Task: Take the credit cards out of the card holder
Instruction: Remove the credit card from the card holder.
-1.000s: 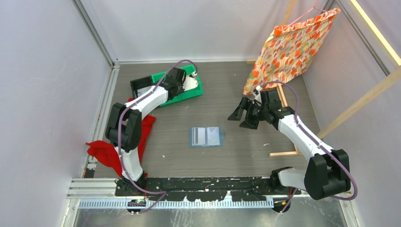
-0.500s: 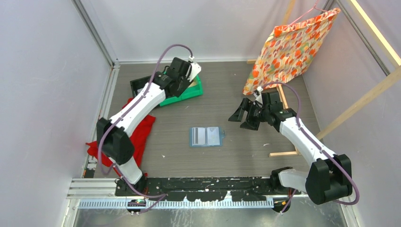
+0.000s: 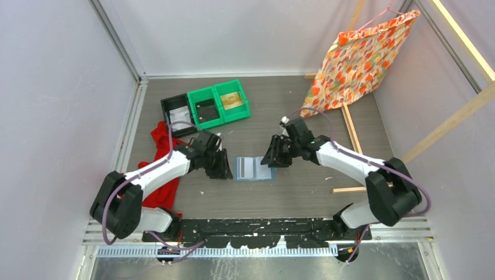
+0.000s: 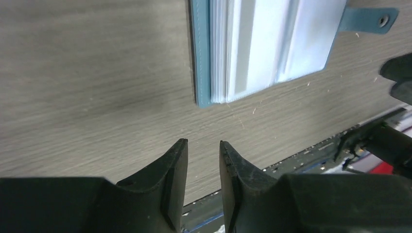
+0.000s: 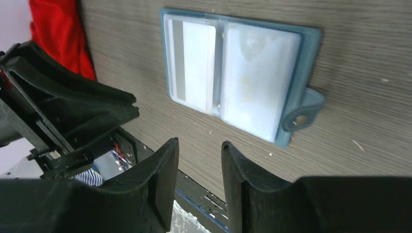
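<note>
In your left wrist view, the card holder (image 4: pixel 262 48) is cut off at the top edge. The credit cards (image 5: pixel 192 65) sit behind cloudy sleeves; their count cannot be told. From above, the contents of the green bins (image 3: pixel 219 105) are too small to identify.

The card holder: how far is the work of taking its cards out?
Done: a dark card lies in the green bin. In hand: both grippers, left and right, flank the open card holder, holding nothing. Left: a pale card sits in its sleeve.
</note>
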Robot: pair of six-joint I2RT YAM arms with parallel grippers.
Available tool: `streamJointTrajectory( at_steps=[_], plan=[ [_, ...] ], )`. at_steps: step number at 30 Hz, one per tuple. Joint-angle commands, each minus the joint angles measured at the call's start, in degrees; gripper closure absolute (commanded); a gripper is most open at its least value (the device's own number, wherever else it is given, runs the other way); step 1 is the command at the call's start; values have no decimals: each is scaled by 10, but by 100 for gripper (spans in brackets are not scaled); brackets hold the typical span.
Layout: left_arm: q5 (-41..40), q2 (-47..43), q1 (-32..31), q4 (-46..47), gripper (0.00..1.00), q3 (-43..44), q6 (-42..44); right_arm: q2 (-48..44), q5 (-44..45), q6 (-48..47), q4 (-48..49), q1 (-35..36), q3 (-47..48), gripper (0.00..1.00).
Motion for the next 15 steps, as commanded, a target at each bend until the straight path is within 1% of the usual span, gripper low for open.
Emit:
streamJointTrajectory(
  at_steps=[1,7,12,15],
  plan=[
    [81,-50,0,191,68,-64,-142,58,19,28,64,25,33,58],
    [71,-17,0,246,71,-81,-152,108,63,11,35,26,46,61],
    [73,30,0,272,72,-66,-138,110,119,-11,-4,23,48,62],
    [82,61,0,281,72,-54,-137,113,136,-17,-14,19,47,62]
  ],
)
